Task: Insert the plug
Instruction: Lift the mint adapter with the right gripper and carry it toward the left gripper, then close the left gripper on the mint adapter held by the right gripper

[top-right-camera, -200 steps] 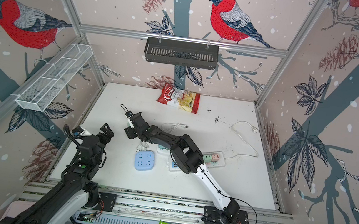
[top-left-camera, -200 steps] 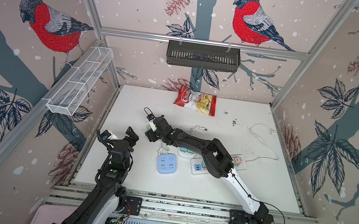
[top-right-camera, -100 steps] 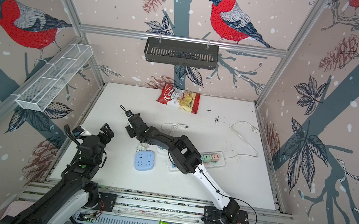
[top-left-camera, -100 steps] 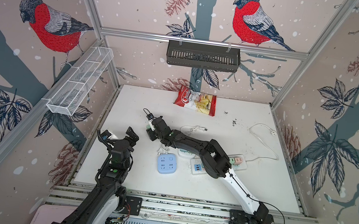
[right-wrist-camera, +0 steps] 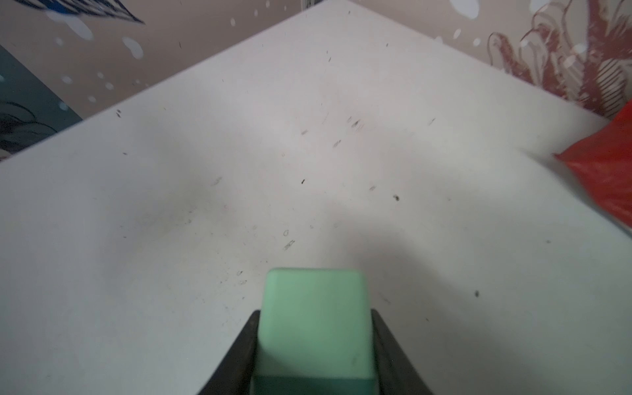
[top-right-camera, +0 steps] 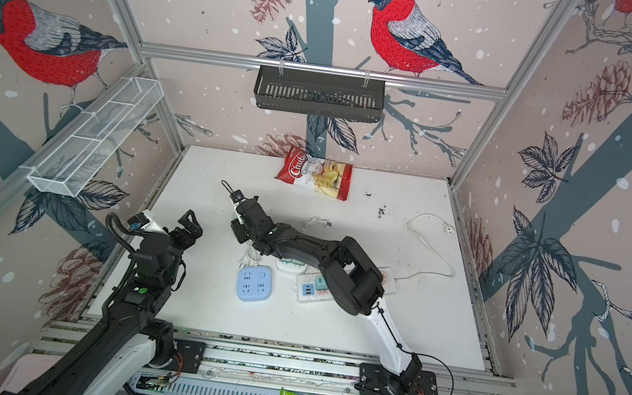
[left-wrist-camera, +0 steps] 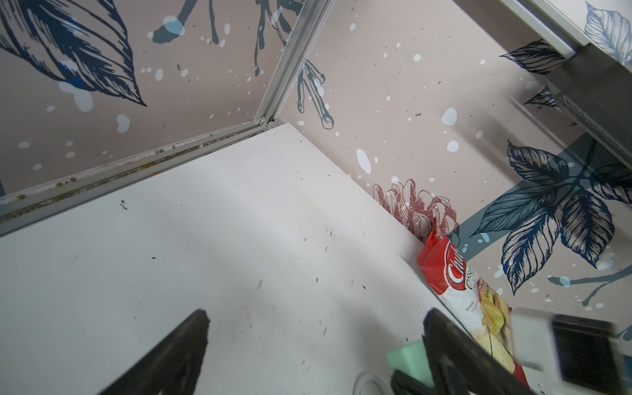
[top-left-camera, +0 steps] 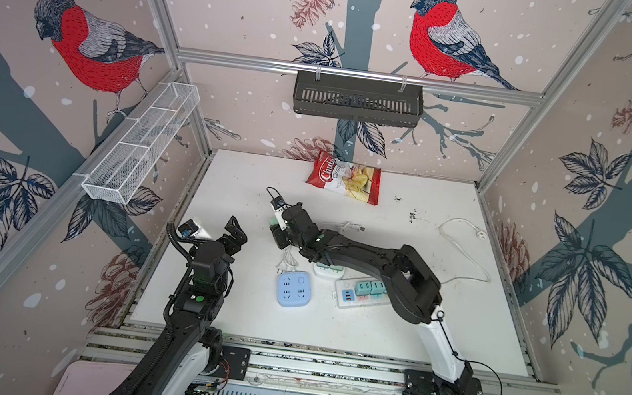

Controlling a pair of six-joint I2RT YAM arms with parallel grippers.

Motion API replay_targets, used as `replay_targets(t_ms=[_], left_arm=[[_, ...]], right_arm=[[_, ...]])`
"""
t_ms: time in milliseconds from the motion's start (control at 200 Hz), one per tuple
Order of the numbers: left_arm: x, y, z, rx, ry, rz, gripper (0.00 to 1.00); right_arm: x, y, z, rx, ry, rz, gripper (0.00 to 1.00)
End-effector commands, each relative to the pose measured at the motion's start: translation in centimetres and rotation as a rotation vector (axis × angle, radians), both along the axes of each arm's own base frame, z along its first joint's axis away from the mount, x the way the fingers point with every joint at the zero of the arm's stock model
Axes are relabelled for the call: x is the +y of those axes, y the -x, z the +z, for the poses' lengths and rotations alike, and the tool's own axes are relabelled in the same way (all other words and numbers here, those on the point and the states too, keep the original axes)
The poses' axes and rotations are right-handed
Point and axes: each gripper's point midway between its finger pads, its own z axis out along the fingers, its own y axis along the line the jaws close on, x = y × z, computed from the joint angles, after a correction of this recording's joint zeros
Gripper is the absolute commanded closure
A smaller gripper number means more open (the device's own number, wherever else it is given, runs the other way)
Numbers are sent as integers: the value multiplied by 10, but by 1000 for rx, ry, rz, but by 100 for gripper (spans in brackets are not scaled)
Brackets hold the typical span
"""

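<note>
My right gripper (right-wrist-camera: 313,314) is shut on the plug (right-wrist-camera: 313,325), a mint-green block that sticks out beyond the black fingers (right-wrist-camera: 376,318). In both top views this gripper (top-left-camera: 278,229) (top-right-camera: 239,226) reaches across to the left middle of the white table (top-left-camera: 391,335), low over it, with a bit of the green plug (top-left-camera: 272,223) showing. A blue square socket block (top-left-camera: 293,294) (top-right-camera: 255,283) lies nearer the front. My left gripper (left-wrist-camera: 316,319) (top-left-camera: 223,234) hangs open by the left edge, holding nothing. The plug (left-wrist-camera: 407,355) shows beside its finger.
A white power strip (top-left-camera: 361,293) with green plugs in it and a small white socket (top-left-camera: 329,269) lie under my right arm. A thin white cable (top-left-camera: 466,253) loops at the right. A red chips bag (top-left-camera: 344,181) lies at the back wall.
My right gripper has closed on the green plug and shifted slightly. The left arm has moved slightly.
</note>
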Motion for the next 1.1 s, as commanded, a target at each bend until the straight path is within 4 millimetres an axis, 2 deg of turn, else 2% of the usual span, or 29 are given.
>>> replay_targets(t_ms=[0,65,140,280,370,520,640,700,805,1016,1096], left_arm=[[-33,-10,17,-40,-33,-202,3],[-52,-14,37,-72,-44,-307,4],[-67,-14,55,-87,-34,-376,11],[-102,-8,98,-110,-81,-520,17],[-128,-2,124,-110,-118,-620,21],[-172,10,152,-100,-159,-815,21],[-196,19,174,-62,-200,-958,22],[-205,24,195,-59,-241,-1022,25],[-221,33,199,-28,-313,-1115,32],[-278,53,166,62,-468,-1312,37],[-300,66,161,39,-468,-1421,39]], right_arm=[[-21,6,57,-111,-121,-25,77],[-46,17,77,-155,-157,-45,77],[-76,30,95,-211,-192,-63,78],[-143,58,113,-315,-255,-126,78],[-178,80,126,-403,-305,-124,78],[-212,107,149,-516,-336,-90,80],[-237,110,154,-566,-334,-139,81],[-248,112,158,-585,-339,-167,82],[-259,120,161,-620,-349,-155,83],[-280,146,168,-748,-438,-103,84],[-278,153,166,-787,-433,-61,86]])
